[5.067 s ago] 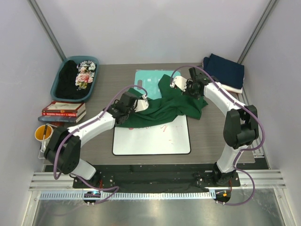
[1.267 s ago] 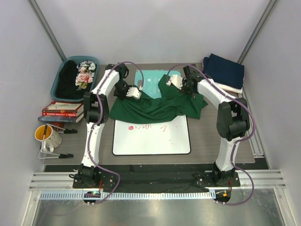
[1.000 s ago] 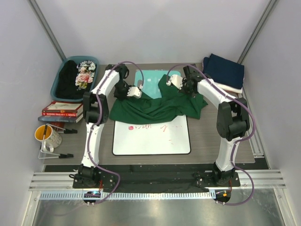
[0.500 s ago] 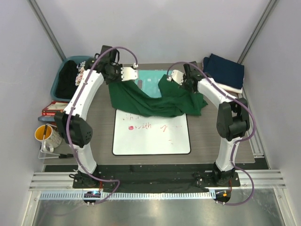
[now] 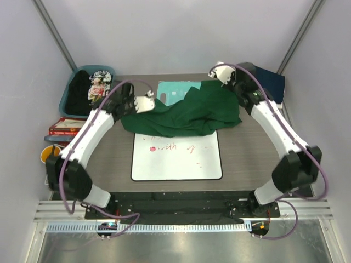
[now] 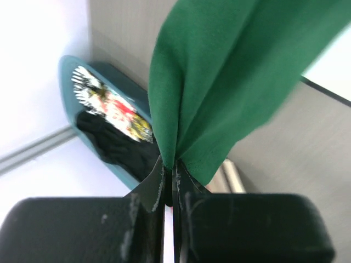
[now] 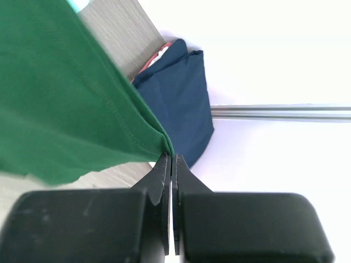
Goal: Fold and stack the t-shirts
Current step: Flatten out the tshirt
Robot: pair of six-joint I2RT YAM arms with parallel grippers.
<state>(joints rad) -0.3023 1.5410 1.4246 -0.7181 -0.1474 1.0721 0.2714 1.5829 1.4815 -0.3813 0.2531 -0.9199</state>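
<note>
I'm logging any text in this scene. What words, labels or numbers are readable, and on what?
"with": red handwriting on the whiteboard; the red marks beside it are unreadable scribbles.
On the red book: cover print too small to read.
On the green t-shirt: no text.
</note>
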